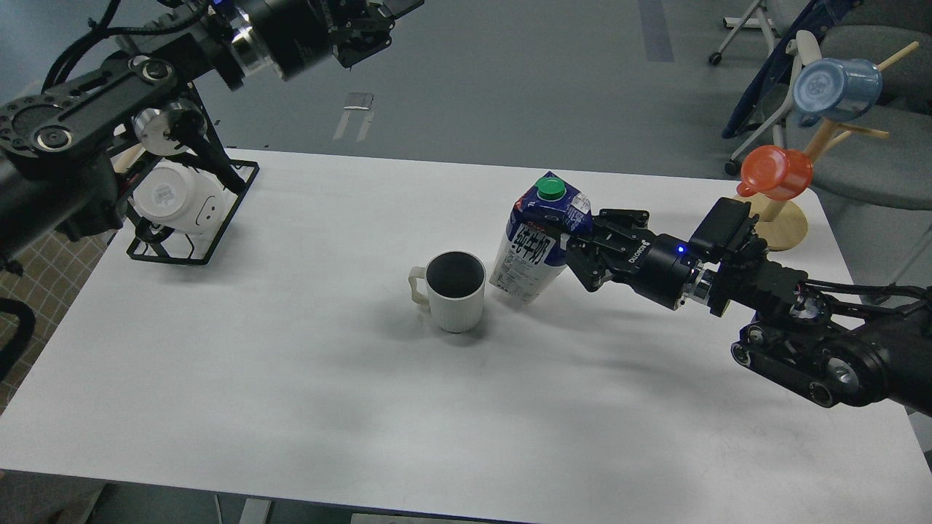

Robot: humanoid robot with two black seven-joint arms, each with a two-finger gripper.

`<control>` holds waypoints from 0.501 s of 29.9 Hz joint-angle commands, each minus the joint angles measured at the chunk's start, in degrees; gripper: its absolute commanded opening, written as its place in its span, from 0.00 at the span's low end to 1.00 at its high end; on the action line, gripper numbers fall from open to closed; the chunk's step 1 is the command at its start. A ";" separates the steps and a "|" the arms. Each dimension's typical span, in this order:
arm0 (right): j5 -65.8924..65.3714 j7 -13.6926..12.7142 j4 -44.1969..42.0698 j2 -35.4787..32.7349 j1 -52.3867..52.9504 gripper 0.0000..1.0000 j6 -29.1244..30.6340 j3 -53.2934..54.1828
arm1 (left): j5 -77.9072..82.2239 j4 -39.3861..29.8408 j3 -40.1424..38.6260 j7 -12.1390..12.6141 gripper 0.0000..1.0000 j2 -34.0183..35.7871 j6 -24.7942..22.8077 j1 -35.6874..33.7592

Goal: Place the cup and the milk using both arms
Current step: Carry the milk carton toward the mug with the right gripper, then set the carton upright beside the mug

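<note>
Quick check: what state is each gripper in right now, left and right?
Left gripper: raised above the table, holding nothing; open or shut cannot be told.
Right gripper: closed on the milk, beside the cup.

Four mugs: one white mug in the wire rack, one ribbed cup point(456, 291) left of the right jaws, one orange mug point(778, 172) and one blue mug point(837, 89) behind them. One milk carton point(535, 244), one wire rack point(193, 218).

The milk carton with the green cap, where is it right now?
In the head view the milk stands tilted near the table's middle, right beside the cup, with the right end effector at its side.
</note>
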 commanded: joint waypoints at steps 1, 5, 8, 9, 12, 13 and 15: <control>0.51 0.00 -0.30 0.55 0.13 0.39 -0.01 -0.86 | 0.06 0.00 0.00 0.00 0.94 0.01 0.01 0.13; 0.51 0.00 -0.82 1.51 0.05 0.43 -0.01 -1.12 | 0.06 0.00 -0.08 0.00 0.94 0.01 0.01 0.13; 0.60 0.00 -0.82 1.60 0.04 0.55 -0.01 -1.21 | 0.06 0.00 0.00 0.00 0.94 0.09 -0.08 0.22; 0.60 0.00 -0.82 1.69 0.04 0.58 -0.01 -1.21 | 0.06 0.08 -0.08 0.00 0.94 0.09 -0.08 0.22; 0.60 0.00 -0.74 1.52 0.04 0.70 -0.01 -1.21 | 0.06 0.00 -0.08 0.00 0.94 0.09 -0.08 0.22; 0.69 0.00 -0.74 1.51 0.04 0.71 -0.01 -1.21 | 0.06 0.08 -0.08 0.00 0.94 0.09 -0.08 0.22; 0.87 0.00 -0.65 1.34 0.13 0.75 -0.01 -1.21 | 0.06 0.00 -0.08 0.00 0.94 0.09 -0.08 0.22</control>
